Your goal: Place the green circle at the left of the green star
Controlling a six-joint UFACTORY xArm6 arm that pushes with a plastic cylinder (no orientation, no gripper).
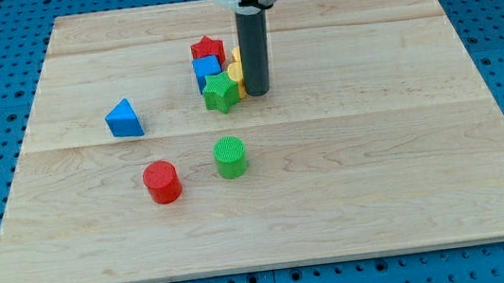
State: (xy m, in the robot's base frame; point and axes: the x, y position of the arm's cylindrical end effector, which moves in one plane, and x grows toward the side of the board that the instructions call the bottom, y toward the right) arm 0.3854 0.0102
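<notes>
The green circle (230,156) stands near the board's (408,171) middle, toward the bottom edge, apart from the green star (220,94) above it. My tip (257,92), a bare rod holding nothing, sits just right of the star. A red star (208,48), blue block (207,69) and yellow block (236,72) crowd there. A red circle (162,182) and blue triangle (124,119) lie leftward.

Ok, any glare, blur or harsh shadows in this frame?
Camera view: even, soft light, no glare on the wooden board; the green circle and green star are sharp, with faint shadows; my tip is crisp, just right of the star.
</notes>
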